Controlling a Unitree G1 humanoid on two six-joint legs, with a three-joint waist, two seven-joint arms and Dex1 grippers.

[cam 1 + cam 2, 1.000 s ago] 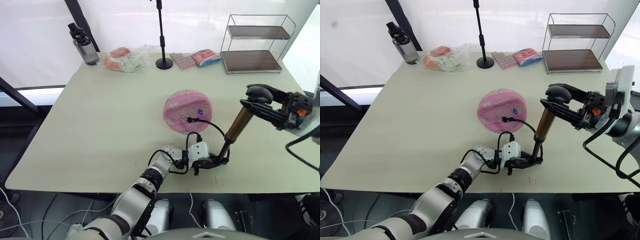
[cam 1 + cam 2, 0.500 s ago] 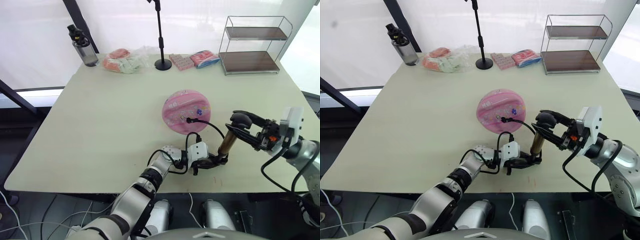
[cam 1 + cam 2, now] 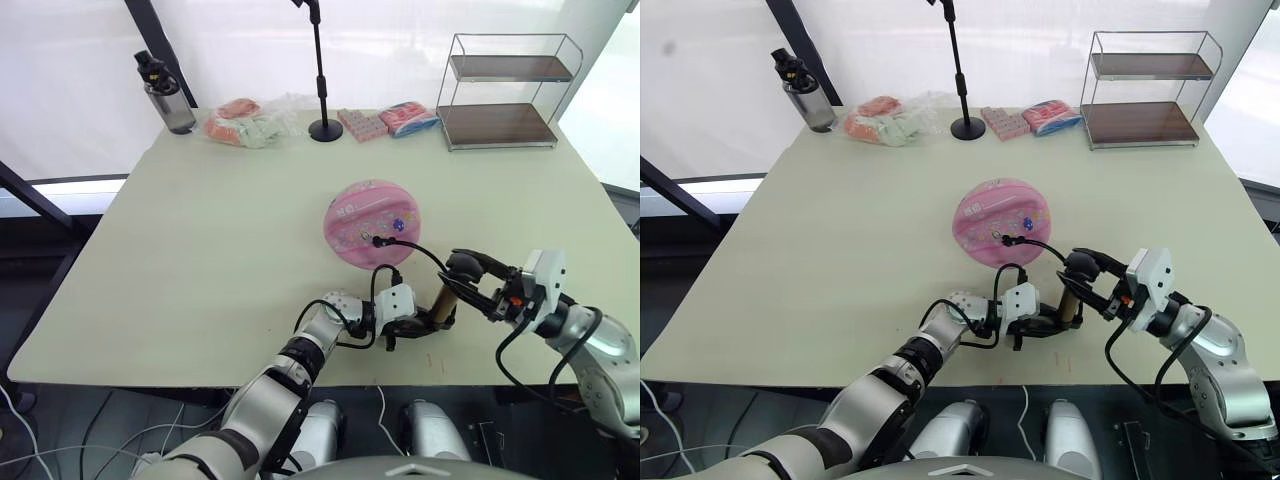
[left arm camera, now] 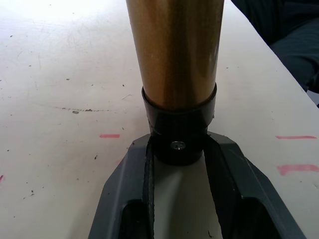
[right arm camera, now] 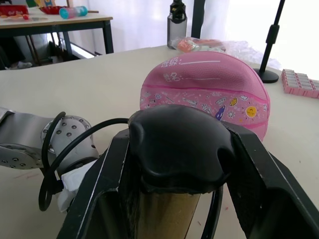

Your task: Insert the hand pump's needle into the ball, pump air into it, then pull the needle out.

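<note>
The pump [image 3: 441, 303] stands near the table's [image 3: 200, 250] front edge, just in front of the pink ball [image 3: 374, 223], its black base clamped by the left gripper [image 4: 180, 164] and its knob clasped by the right gripper [image 5: 179, 149]. Its hose [image 3: 420, 252] arcs up to the needle [image 3: 378, 240], seated in the ball's top.

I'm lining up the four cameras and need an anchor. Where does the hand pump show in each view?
Left eye: hand pump near the table's front edge, below the ball.
Right eye: same spot.
Left wrist: gold barrel centre.
Right wrist: black knob centre.
Shared landmark in all but the left wrist view: the pink ball.
</note>
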